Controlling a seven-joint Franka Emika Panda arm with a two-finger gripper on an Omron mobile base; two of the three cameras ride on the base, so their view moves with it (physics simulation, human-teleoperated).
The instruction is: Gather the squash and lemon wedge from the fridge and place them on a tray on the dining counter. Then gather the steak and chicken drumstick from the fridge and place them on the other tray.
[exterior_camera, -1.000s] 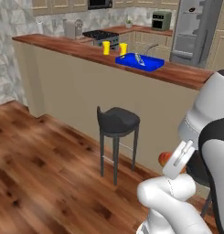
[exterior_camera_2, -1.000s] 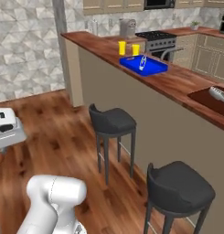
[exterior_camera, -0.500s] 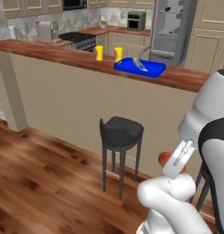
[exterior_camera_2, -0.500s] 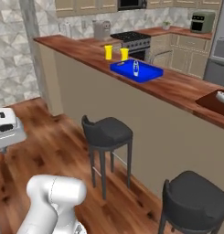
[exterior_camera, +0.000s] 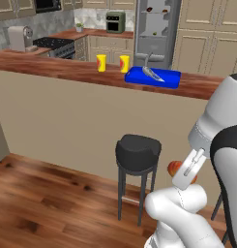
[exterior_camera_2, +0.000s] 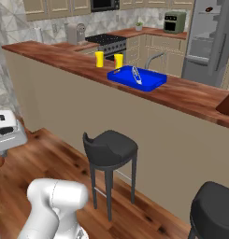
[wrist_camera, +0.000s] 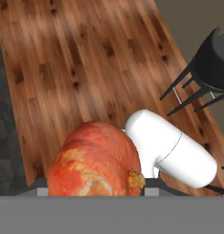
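The counter (exterior_camera: 66, 70) of reddish wood runs across the room on a beige base, with black stools (exterior_camera: 138, 152) on the plank floor (wrist_camera: 77, 59) before it. The blue tray (exterior_camera_2: 137, 78) lies on it beside two yellow cups (exterior_camera_2: 118, 60); the brown tray (exterior_camera_2: 226, 105) lies well apart. Behind stands the grey fridge (exterior_camera: 156, 29). The gripper (wrist_camera: 93, 189) is clamped on the orange squash (wrist_camera: 95, 160), low above the floor.

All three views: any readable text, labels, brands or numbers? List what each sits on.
None readable.
Yellow cups on the dining counter: red marks, too blurred to read.
Toaster oven: no legible marking.
Squash and blue tray: no text.
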